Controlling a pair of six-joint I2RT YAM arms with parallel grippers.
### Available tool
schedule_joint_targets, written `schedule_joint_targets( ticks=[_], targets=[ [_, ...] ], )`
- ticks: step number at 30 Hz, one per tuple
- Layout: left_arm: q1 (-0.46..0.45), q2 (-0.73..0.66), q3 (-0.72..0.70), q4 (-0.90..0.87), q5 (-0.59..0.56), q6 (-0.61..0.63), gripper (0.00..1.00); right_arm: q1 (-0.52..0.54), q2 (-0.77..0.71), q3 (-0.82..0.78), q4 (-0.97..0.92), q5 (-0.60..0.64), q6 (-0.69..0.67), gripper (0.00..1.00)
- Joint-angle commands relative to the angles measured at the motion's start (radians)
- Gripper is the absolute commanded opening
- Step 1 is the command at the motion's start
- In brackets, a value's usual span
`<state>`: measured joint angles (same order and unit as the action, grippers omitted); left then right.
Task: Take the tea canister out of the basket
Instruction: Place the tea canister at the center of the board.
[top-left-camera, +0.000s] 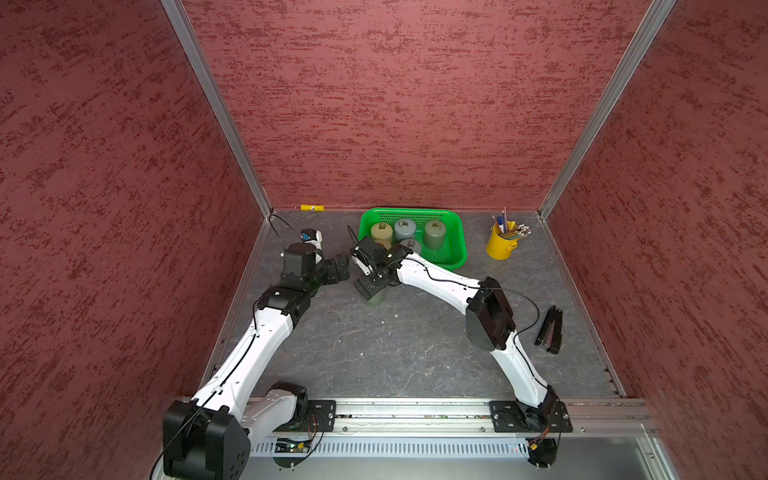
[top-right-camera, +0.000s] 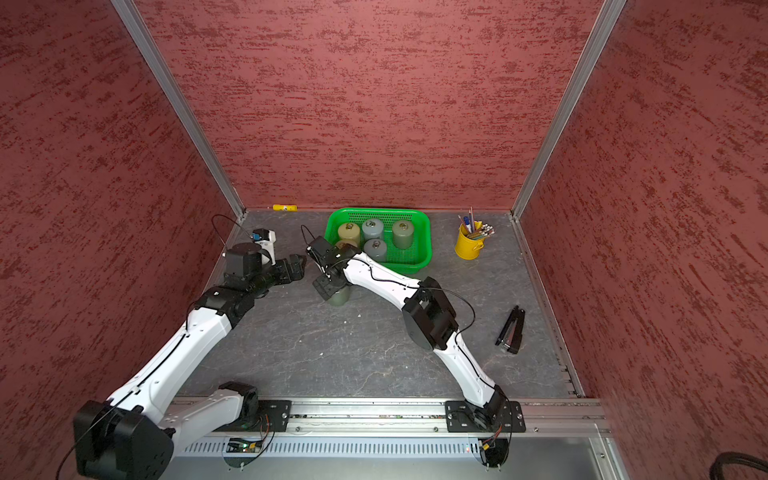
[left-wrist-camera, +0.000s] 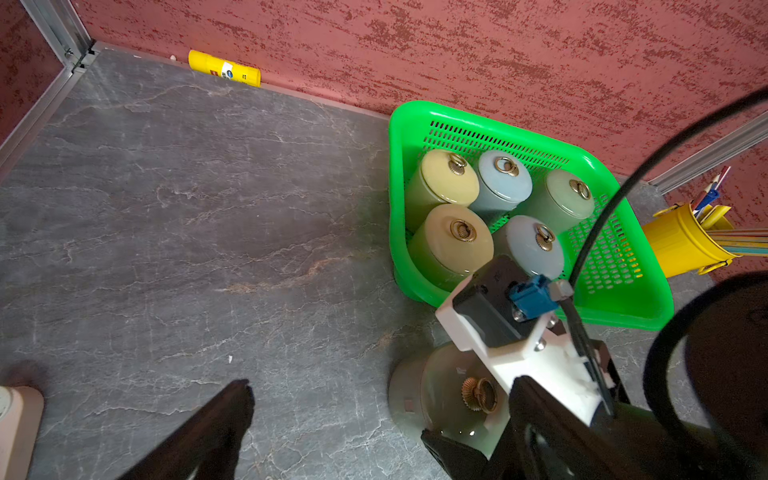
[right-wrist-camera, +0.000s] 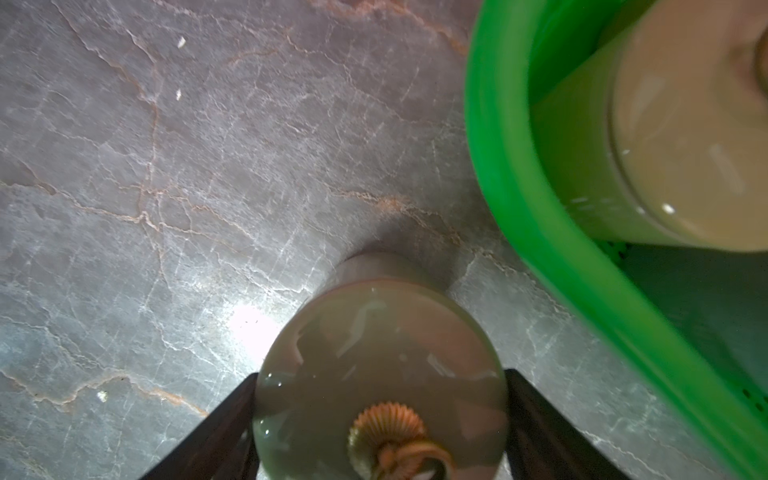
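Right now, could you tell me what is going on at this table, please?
The right gripper is shut on a grey-green tea canister, with a finger on either side of its lid. It holds the canister upright, just outside the green basket, on the side nearer the arms. The canister rests on the table. Five other canisters stand in the basket. The left gripper is open and empty, close beside the held canister.

The left arm (top-left-camera: 259, 349) reaches far from its near-left base, wrist turned right, jaws spread wide and empty. The right arm (top-left-camera: 436, 282) stretches far and left, wrist bent down, jaws clamped on the tea canister (right-wrist-camera: 380, 365) from both sides.
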<state>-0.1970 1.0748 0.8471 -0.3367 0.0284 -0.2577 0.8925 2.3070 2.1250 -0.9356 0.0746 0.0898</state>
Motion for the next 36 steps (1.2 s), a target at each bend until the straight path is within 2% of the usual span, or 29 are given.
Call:
schedule_joint_targets(
  ticks=[1,4,8,20,25,36],
  targets=[
    [0.004,0.001,-0.019,0.024,0.015,-0.003,1.00,0.006,-0.001,0.051,0.020,-0.005,0.010,0.24],
    [0.004,-0.001,-0.020,0.025,0.013,-0.003,1.00,0.006,0.002,0.052,0.015,-0.012,0.013,0.49],
    [0.003,-0.002,-0.023,0.025,0.015,-0.004,1.00,0.006,0.008,0.051,0.010,-0.018,0.013,0.63],
    [0.001,-0.005,-0.026,0.025,0.015,-0.005,1.00,0.008,0.009,0.047,0.006,-0.039,0.007,0.81],
    [0.000,-0.007,-0.028,0.022,0.013,-0.004,1.00,0.009,0.006,0.037,0.017,-0.066,0.009,0.98],
    [-0.006,-0.013,-0.027,0.023,0.011,-0.006,1.00,0.008,-0.054,-0.014,0.073,-0.060,0.019,0.99]
  ],
)
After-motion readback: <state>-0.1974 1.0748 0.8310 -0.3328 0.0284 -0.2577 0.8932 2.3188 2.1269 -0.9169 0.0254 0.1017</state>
